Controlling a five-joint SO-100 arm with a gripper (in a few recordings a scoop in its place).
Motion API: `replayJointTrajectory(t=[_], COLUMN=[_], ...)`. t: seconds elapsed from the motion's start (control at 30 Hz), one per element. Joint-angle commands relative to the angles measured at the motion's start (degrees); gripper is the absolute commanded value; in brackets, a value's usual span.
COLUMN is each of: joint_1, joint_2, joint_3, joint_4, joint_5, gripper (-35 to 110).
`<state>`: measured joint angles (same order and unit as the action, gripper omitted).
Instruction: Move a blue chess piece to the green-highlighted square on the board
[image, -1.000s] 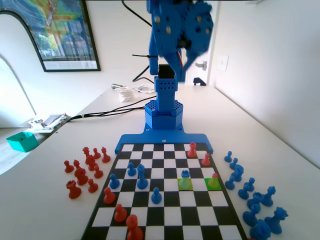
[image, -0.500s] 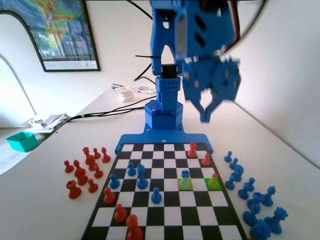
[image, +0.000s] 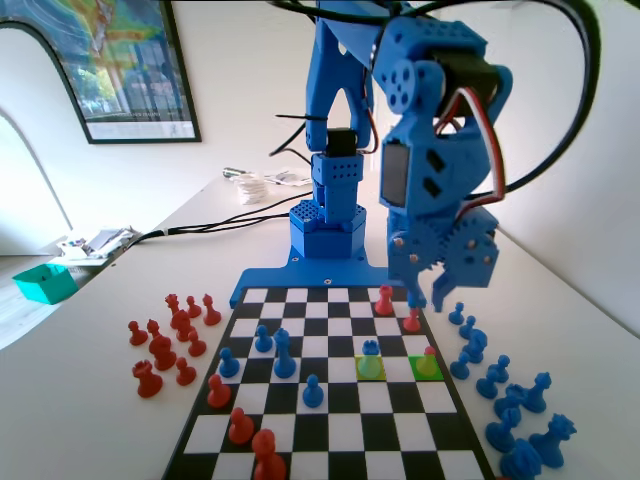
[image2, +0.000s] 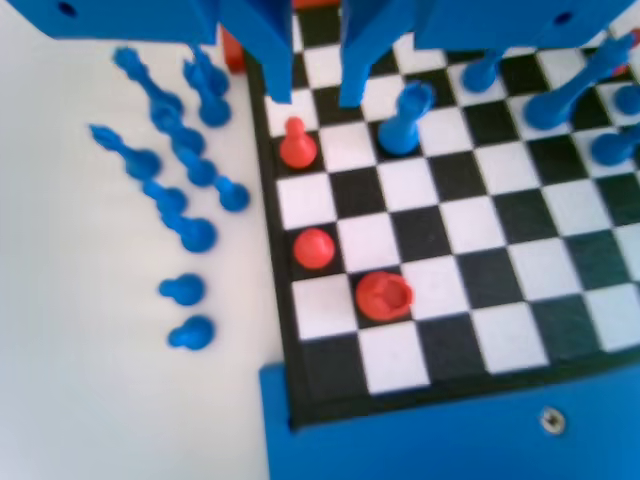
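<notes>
My gripper (image: 432, 298) hangs open and empty over the far right part of the board (image: 250, 281), close above two red pieces (image: 412, 320). In the wrist view the gripper (image2: 315, 98) has its jaws apart, with a red pawn (image2: 297, 145) just beyond the gap. That red pawn (image: 429, 354) stands on the green-highlighted square (image: 427, 369). A short blue piece (image: 371, 349) stands on the paler yellow-green square (image: 371, 369) two squares to the left, and is the blue piece (image2: 403, 117) beside the right jaw. Small blue pawns (image: 456, 313) lie off the board on the right.
Several more blue pieces (image: 526, 400) stand on the table right of the board, at the left (image2: 185, 215) in the wrist view. Several red pieces (image: 165, 345) crowd the table on the left. Blue pawns (image: 313, 391) and red pieces (image: 241, 426) stand on the board's left half.
The arm has swung down and to the right. The gripper dropped from high above the base to just over the board's far right corner. No piece has moved.
</notes>
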<state>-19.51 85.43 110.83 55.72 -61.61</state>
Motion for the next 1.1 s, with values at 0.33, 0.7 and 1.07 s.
replayJointTrajectory(t=[0.33,0.7,1.07], joint_1=[-0.7,0.18,1.23], joint_2=[-5.89,-10.99,-14.5], joint_3=[-6.59,-12.04,-9.93], joint_4=[-2.46,-1.76,-4.31], joint_5=[-3.69,-4.75,-6.06], gripper=[14,14,14])
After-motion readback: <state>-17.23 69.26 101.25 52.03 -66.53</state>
